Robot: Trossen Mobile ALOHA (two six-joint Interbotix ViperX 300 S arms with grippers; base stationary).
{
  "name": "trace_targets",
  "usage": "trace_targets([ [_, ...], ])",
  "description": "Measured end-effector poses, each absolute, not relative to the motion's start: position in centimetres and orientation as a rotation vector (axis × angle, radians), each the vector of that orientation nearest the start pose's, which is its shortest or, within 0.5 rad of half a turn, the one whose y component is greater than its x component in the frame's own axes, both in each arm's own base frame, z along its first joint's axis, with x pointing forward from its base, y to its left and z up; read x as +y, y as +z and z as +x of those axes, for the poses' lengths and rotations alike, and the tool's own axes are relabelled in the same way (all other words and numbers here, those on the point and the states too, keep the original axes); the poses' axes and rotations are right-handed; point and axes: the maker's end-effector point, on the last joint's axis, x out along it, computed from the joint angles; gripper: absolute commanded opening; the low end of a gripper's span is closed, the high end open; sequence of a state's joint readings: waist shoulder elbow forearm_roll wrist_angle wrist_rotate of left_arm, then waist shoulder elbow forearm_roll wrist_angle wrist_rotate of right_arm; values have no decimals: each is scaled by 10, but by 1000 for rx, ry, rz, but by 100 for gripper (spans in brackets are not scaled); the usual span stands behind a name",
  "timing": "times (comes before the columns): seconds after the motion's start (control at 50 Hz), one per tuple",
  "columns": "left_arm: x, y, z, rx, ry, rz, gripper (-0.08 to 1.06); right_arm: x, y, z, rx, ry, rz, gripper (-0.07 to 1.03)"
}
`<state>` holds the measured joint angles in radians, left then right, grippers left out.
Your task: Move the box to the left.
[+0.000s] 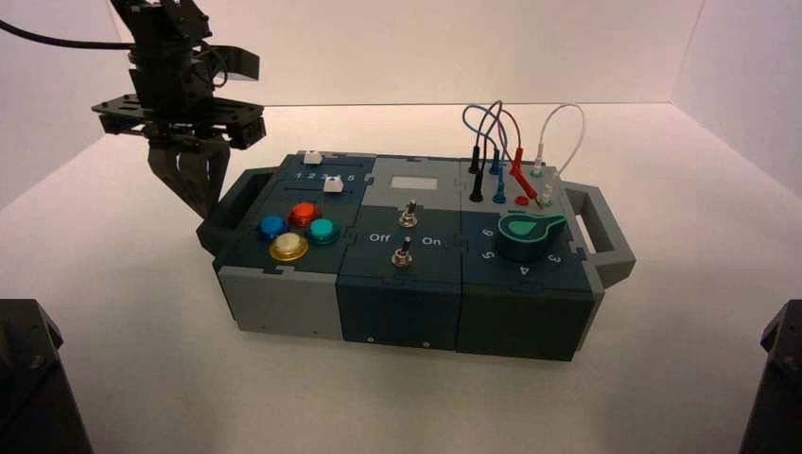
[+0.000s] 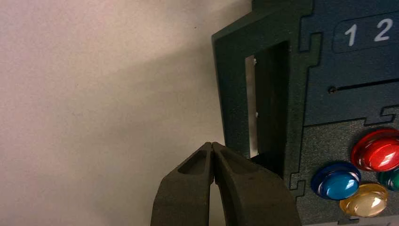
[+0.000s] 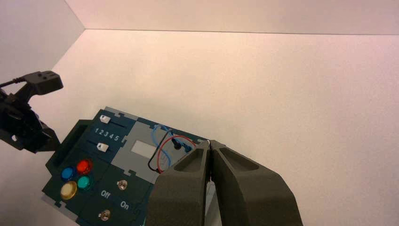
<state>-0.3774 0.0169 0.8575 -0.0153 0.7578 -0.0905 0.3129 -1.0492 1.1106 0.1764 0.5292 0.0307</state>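
Your left gripper [image 2: 212, 147] hangs just outside the left handle [image 1: 230, 203] of the box [image 1: 407, 260], fingertips pressed together. The box sits mid-table [image 1: 662, 378]. Your right gripper [image 3: 210, 145], also pressed together, is held high above the table.

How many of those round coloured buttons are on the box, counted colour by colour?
Round buttons on the box, near its left handle:
Red button: 1
Blue button: 1
Green button: 1
Yellow button: 1
Total: 4

The left end effector hangs shut beside that handle.
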Motion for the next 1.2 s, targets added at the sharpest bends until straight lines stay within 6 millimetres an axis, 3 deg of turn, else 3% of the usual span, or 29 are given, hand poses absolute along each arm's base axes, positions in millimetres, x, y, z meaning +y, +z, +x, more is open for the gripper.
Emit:
trace_targets([
  [0.18,-93,20,230,1608,-216,228,-3,80,208,199,648,321,127,-2],
  [0.36,-92,26,235,1575,-219,230,-3,69,174,205,797,236,152,-2],
  [0.48,-97,49,246,1467,-237,209,-3,67,147,209,941,208,107,-2],
  [0.72,-101,104,259,1253,-263,160,-3,67,123,213,1078,188,83,-2],
  [0.92,-100,152,255,1076,-285,121,-3,67,102,211,1187,172,72,-2],
  [1.06,-97,174,247,998,-296,104,-3,67,87,213,1270,157,62,-2],
  [1.2,-93,179,237,974,-300,102,-3,69,68,216,1370,143,48,-2],
])
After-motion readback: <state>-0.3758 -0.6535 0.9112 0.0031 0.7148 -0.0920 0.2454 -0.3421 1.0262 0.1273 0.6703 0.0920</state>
